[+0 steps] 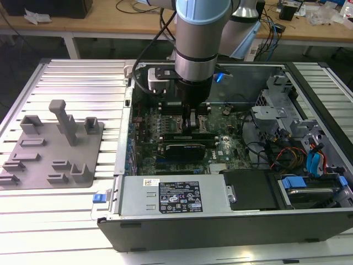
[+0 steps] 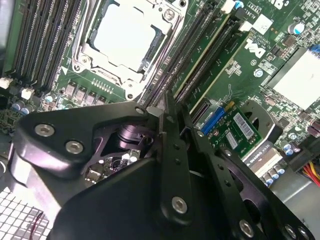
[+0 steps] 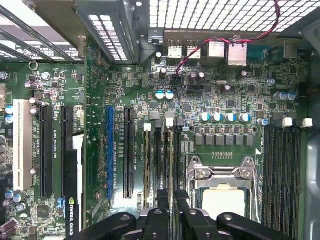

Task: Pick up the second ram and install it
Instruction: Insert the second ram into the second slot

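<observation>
Even overhead light is thrown across the scene, glare being returned by the ribbed white table and the processor socket being washed out, while the black gripper is rendered dark and soft at close range.

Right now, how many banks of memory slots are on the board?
2: one bank beside the processor socket, one on its other side, by the pincer. Others may be hidden.

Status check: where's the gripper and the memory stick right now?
Gripper down inside the computer case, fingers closed, pressing on the memory slots beside the processor socket. Memory stick seated in a slot. Nothing blocking.
</observation>
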You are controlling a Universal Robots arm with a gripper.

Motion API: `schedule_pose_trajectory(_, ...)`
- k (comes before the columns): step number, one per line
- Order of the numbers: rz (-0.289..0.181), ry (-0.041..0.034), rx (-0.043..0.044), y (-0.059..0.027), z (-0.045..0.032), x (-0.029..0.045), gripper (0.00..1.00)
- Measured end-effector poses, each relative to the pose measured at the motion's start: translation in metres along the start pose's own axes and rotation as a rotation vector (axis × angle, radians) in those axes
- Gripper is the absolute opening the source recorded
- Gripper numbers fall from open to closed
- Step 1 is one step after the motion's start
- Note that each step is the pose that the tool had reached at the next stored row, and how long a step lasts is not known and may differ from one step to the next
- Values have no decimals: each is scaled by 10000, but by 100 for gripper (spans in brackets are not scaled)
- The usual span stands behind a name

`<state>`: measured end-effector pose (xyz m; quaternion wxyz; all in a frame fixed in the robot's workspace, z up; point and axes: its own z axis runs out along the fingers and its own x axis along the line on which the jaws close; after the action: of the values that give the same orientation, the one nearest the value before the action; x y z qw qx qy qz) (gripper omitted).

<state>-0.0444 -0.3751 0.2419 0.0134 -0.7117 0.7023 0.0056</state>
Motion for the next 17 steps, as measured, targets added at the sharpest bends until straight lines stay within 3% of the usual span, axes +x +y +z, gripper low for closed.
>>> schedule_pose_trajectory(4,1,2,-3,-152,1,2,17)
schedule_pose_trajectory(7,1,2,-3,-160,1,2,15)
schedule_pose_trajectory(8,2,1,-3,-163,1,2,8)
schedule_pose_trajectory(17,2,-1,-2,-169,-47,-1,8)
